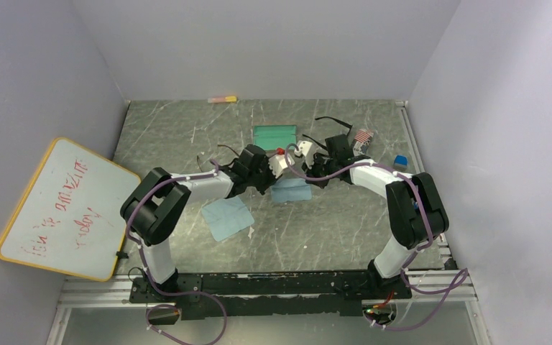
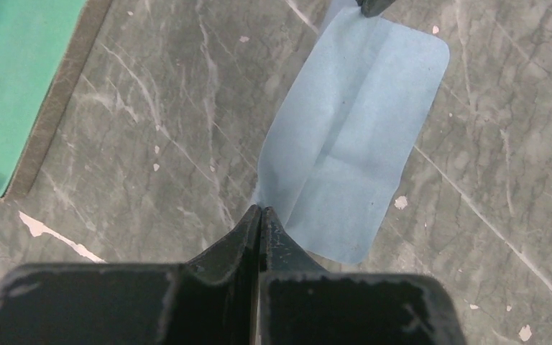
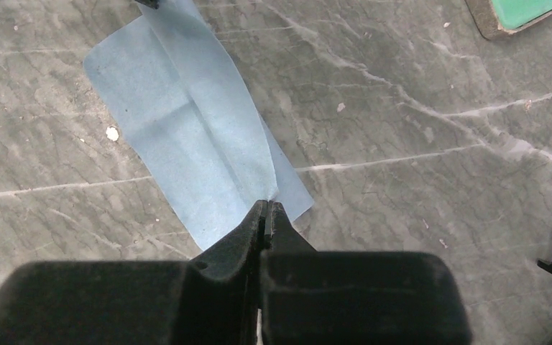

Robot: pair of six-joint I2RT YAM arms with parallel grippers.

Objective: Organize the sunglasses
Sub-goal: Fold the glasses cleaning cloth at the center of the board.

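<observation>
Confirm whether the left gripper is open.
No. The left gripper is closed, its fingers pressed together and pinching an edge of the light-blue cloth.

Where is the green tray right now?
In the overhead view, the green tray lies toward the back of the table, just beyond the central light-blue cloth and left of the black sunglasses.

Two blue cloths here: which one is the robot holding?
The middle cloth: the left tool and right tool each pinch an end of it. The other cloth lies loose farther left, untouched.
</observation>
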